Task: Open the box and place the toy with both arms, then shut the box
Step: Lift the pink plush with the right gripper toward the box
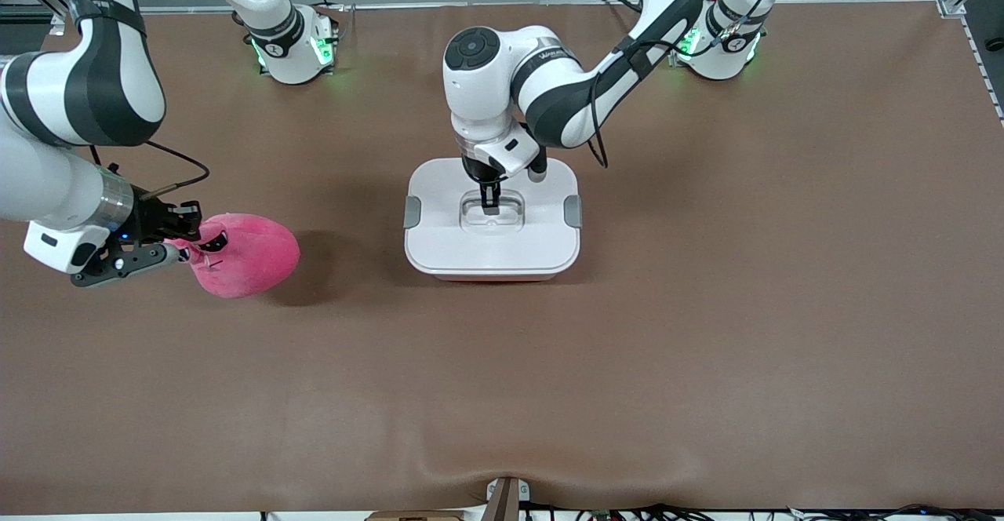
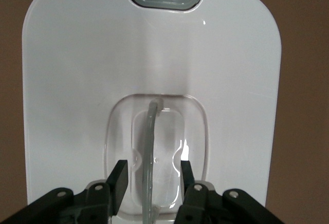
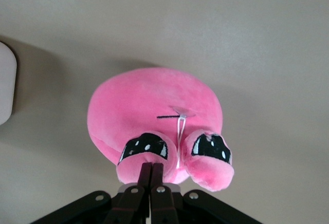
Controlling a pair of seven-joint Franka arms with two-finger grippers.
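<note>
Near the middle of the brown surface [image 1: 706, 333], somewhat closer to the edge where the robot bases stand, sits the box [image 1: 447, 242], a rounded rectangular tub with its white lid [image 2: 77, 95] seated on top. One grey side clip [image 1: 412, 212] faces the right arm's end of the surface and the other grey side clip [image 1: 573, 211] faces the left arm's end. At the lid's centre lies a clear recessed handle [image 2: 150, 131]. The left arm reaches in from its base and bends down over the box, so that the left gripper [image 1: 489, 206] stands inside the recess; its fingers [image 2: 119, 178] are spread, one on each side of the clear handle bar, and neither appears to press against it. Toward the right arm's end of the surface, well apart from the box, the toy [image 1: 249, 255], a bright pink round plush with dark eyes and a thin grumpy mouth line, is held by the right gripper [image 1: 196, 248]. The right wrist view shows this gripper's fingers [image 3: 145, 179] pressed close together, pinching the plush at its edge by the eye on the left of that view, with a small white tag loop [image 3: 180, 136] hanging just beside the pinch. The toy's shadow falls on the surface toward the box; the plush is held clear of the surface.
</note>
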